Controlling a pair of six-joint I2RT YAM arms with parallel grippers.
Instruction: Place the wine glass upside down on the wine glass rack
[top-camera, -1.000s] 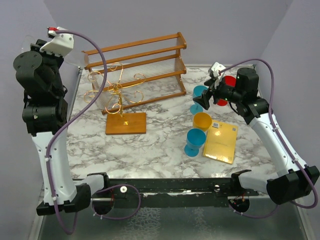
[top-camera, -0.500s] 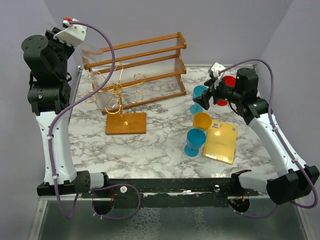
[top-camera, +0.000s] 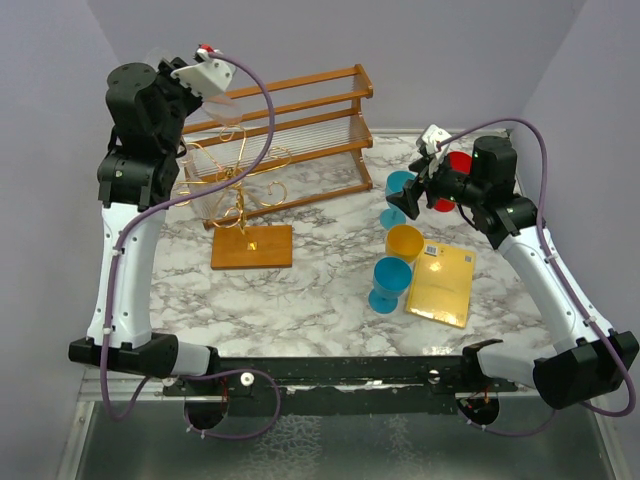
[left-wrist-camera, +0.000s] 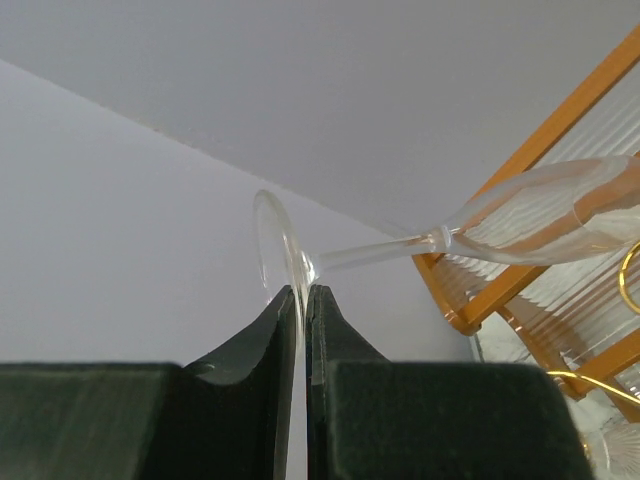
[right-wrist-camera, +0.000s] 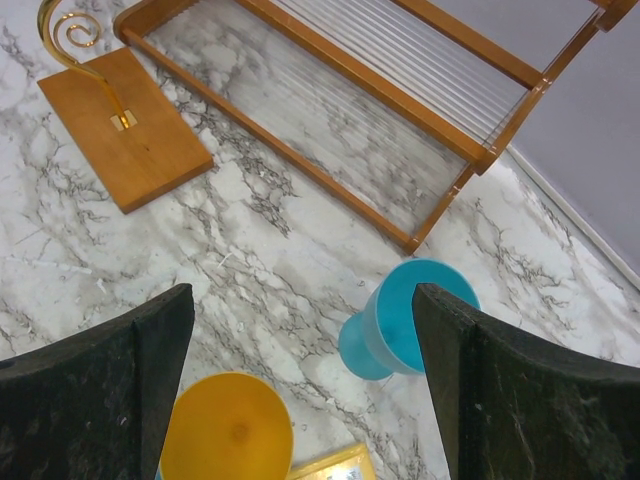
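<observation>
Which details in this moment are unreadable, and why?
Left wrist: the wine glass has its bowl rim cut off by the right edge.
Top external: the clear glass is almost invisible.
Right wrist: the wine glass rack loses most of its looping arms past the top edge.
Top external: a red object sits half hidden behind the right arm; unidentifiable.

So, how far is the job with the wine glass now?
Done: the wine glass is picked up; the left gripper is shut on its foot, the bowl pointing sideways. In hand: the glass is held high near the wine glass rack. Left: turn the bowl down, hang the glass on a gold arm, let go. The right gripper is open and empty.
</observation>
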